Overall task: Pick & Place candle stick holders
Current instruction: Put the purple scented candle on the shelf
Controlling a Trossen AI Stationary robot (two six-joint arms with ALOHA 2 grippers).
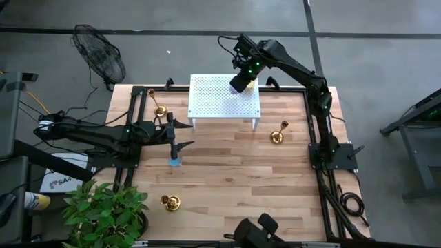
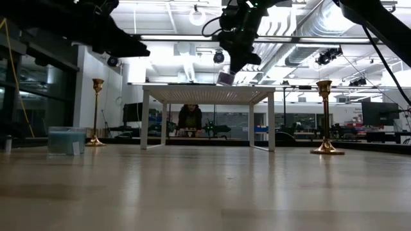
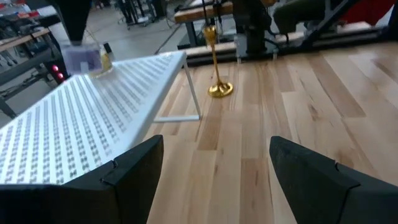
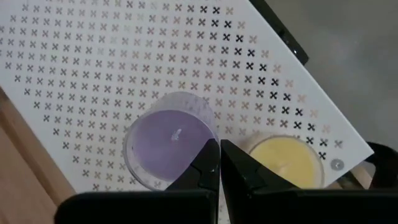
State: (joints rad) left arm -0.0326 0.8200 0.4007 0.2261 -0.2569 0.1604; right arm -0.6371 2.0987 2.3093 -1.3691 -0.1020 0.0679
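Over the white rack's (image 1: 213, 96) far right corner, your right gripper (image 1: 240, 84) held a purple candle (image 4: 171, 146) closed-fingered; lowering beside the yellow candle (image 4: 287, 163) looked next, while your left gripper (image 3: 211, 171) waited open.

The wooden table (image 1: 227, 172) carries a white perforated stand (image 1: 213, 103), three brass holders (image 1: 160, 109) (image 1: 278, 135) (image 1: 170, 202) and a blue candle (image 1: 176, 162).
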